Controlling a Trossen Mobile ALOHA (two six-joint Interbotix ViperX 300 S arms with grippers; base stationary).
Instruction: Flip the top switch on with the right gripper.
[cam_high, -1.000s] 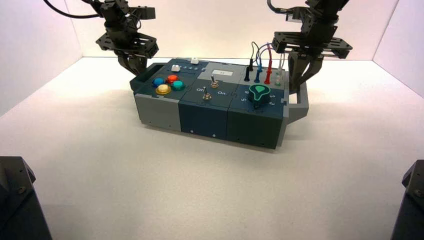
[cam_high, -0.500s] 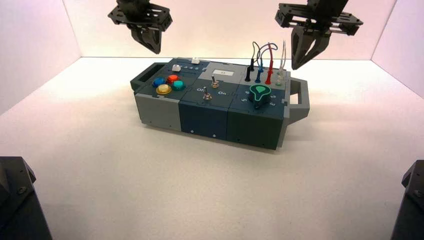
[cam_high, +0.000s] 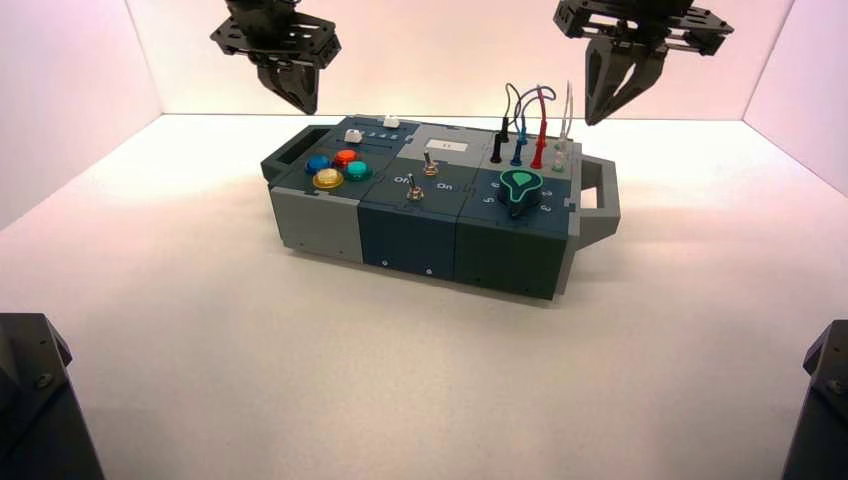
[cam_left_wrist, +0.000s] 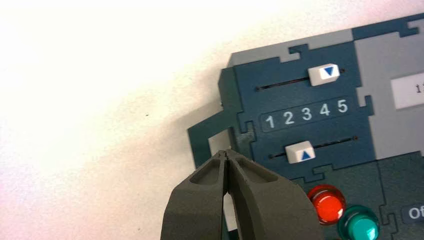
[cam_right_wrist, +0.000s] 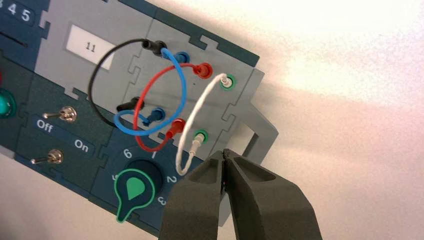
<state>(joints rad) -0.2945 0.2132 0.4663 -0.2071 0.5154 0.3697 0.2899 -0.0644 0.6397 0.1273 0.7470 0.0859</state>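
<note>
While both arms hang high above the box (cam_high: 440, 215), little sets this moment apart from half a second ago: the right hand (cam_high: 600, 115) has risen slightly and the left hand (cam_high: 303, 103) sits about where it was, whereas a second ago both were low at the box's two ends. The box has not shifted since half a second ago.

Both hands are closed, fingertips pressed together with nothing between them. The right hand (cam_right_wrist: 226, 156) is above the box's handle end, over the white wire (cam_right_wrist: 192, 127); the left hand (cam_left_wrist: 227, 154) is above the opposite end, near the sliders.

The top switch (cam_high: 427, 166) stands on the dark-blue middle panel of the box, next to the grey section with the white label, well apart from the right hand. In the right wrist view the top switch (cam_right_wrist: 66, 114) has its lever leaning to the "Off" side; the bottom switch (cam_right_wrist: 50, 158) leans the same way.

Readable lettering: "Off" and "On" between the switches, "11" on the white label (cam_right_wrist: 90, 46), digits around the green knob (cam_right_wrist: 134, 187), and "1 2 3 4 5" between the two sliders (cam_left_wrist: 299, 152).
</note>
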